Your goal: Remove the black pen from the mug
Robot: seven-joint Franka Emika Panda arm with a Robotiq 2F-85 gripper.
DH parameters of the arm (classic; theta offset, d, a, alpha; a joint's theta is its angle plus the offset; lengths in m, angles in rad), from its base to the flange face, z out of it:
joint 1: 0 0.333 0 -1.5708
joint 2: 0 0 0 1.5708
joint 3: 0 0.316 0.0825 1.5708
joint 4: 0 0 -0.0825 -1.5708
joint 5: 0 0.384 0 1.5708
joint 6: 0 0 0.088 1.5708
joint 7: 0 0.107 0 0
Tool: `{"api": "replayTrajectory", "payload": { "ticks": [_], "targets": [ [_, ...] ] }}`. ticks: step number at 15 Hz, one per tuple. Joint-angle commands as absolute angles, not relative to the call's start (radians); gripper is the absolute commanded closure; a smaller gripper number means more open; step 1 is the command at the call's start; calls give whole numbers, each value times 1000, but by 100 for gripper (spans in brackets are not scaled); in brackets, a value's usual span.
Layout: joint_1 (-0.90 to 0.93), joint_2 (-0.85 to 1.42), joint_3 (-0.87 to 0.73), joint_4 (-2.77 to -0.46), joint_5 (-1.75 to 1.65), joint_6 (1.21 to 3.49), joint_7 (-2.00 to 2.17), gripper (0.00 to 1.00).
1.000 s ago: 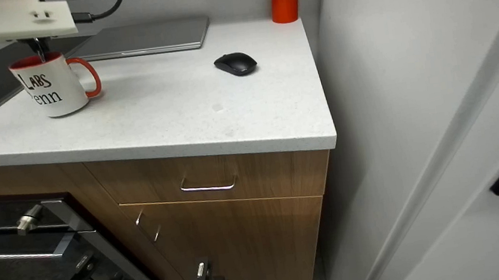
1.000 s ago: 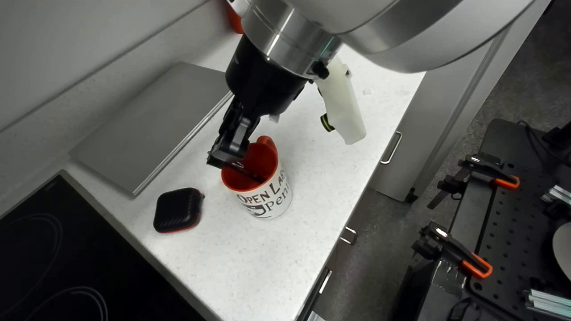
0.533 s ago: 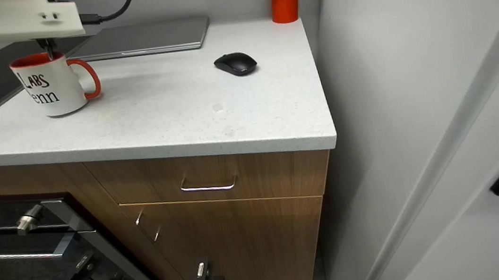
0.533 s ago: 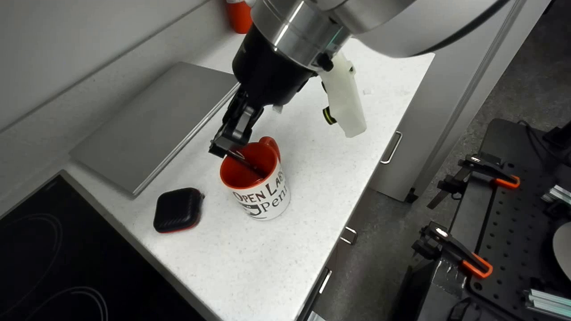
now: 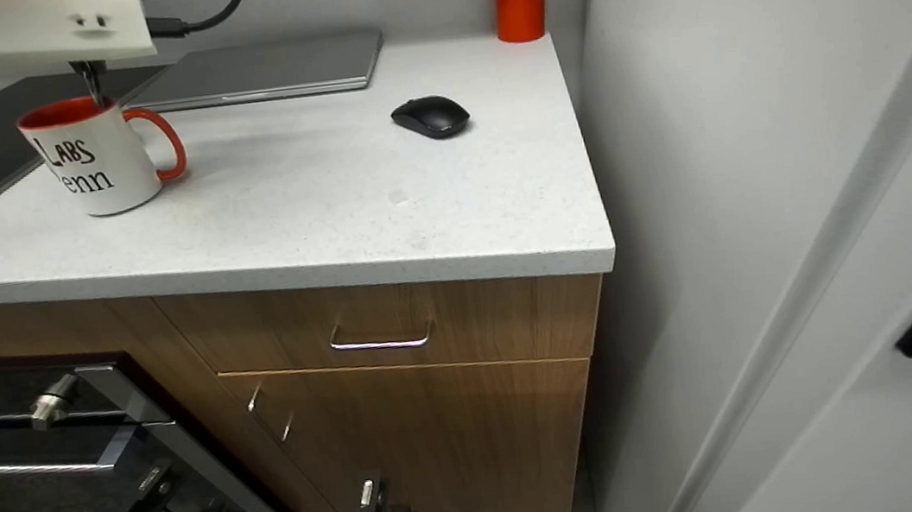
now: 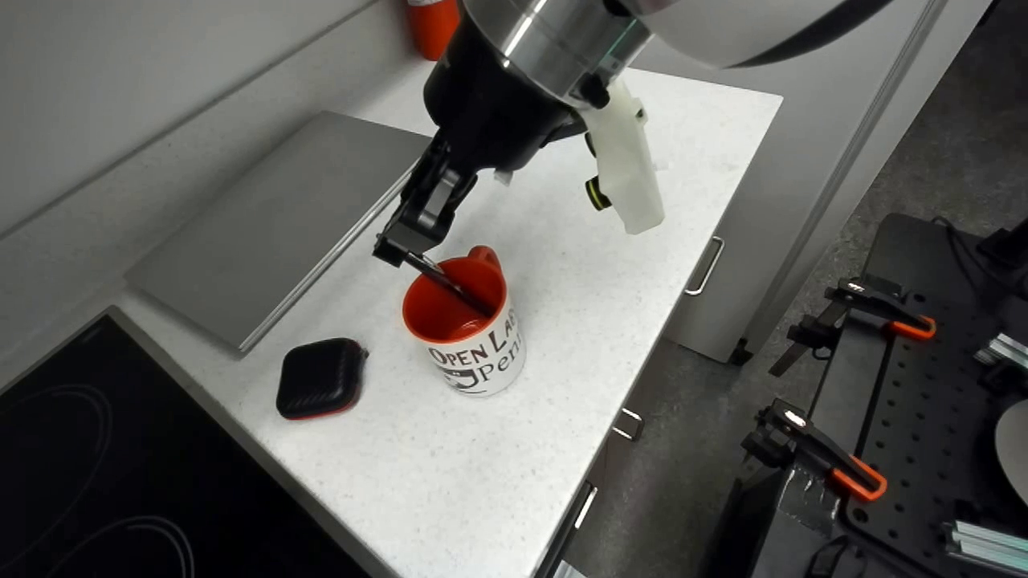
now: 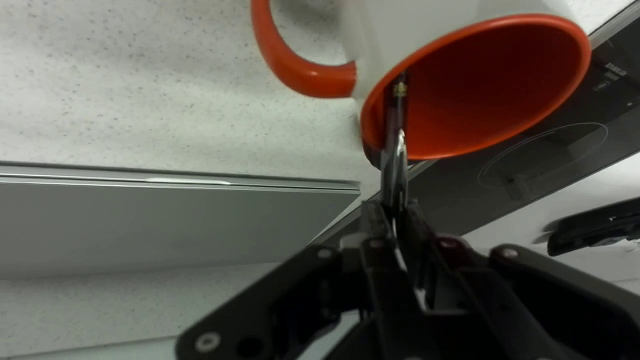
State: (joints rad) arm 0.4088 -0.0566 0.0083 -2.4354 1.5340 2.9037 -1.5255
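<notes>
The black pen (image 6: 447, 282) slanted into the mug (image 6: 491, 361), its lower part inside, its upper end pinched by the gripper (image 7: 393, 212) above the mug's rim. Near the mug lay a black case (image 6: 321, 376); well apart, a mouse (image 5: 432, 117).

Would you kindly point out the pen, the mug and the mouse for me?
Pen (image 7: 394, 150), in the wrist view: middle of its visible length.
Mug (image 5: 101, 163), in an exterior view: lettered outer wall.
Mouse (image 5: 432, 117), in an exterior view: top of its black shell.
</notes>
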Motion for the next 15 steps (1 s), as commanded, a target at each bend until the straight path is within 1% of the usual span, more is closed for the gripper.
{"api": "replayTrajectory", "payload": {
  "ticks": [1, 9, 15],
  "targets": [
    [409, -105, 6, -2470, 1566, 2884, -1555, 97],
    [400, -217, -7, -2523, 1516, 2818, -1479, 97],
    [390, -248, -30, -2461, 1517, 2838, -1407, 97]
  ]
}}
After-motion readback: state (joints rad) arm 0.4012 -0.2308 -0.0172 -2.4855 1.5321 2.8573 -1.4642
